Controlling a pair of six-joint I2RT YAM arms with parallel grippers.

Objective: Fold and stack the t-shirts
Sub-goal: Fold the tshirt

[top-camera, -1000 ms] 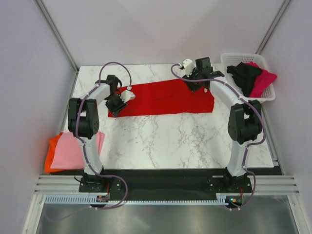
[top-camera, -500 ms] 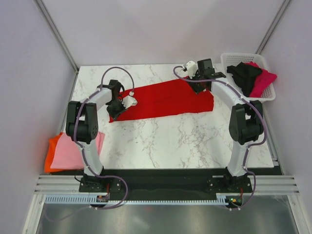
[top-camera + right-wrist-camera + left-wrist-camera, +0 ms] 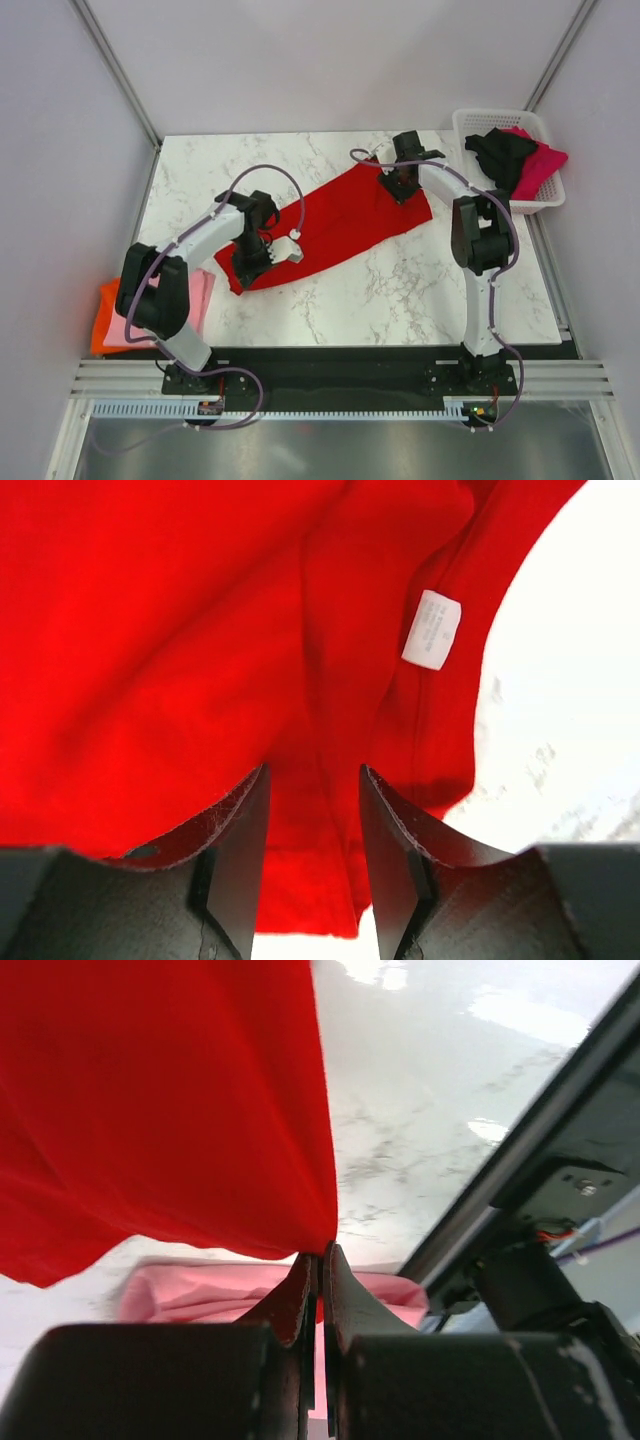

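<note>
**STATUS: THIRD SHIRT IN FOLD, TWO PENDING**

The bright red cloth t-shirt [image 3: 345, 210] lies spread diagonally across the white marbled table [image 3: 400, 290]. The left gripper [image 3: 318, 1255] is pinched tight on its near-left edge. The right gripper [image 3: 313, 780] stands part-open over the far-right end, apparently gripping nothing.

Done: a light pink t-shirt [image 3: 160, 315] stacked on an orange t-shirt [image 3: 103, 318] at the table's left edge.

Left: the red fold, then the black t-shirt [image 3: 500, 155] and magenta t-shirt [image 3: 545, 165] in the white plastic lattice basket [image 3: 470, 120].
</note>
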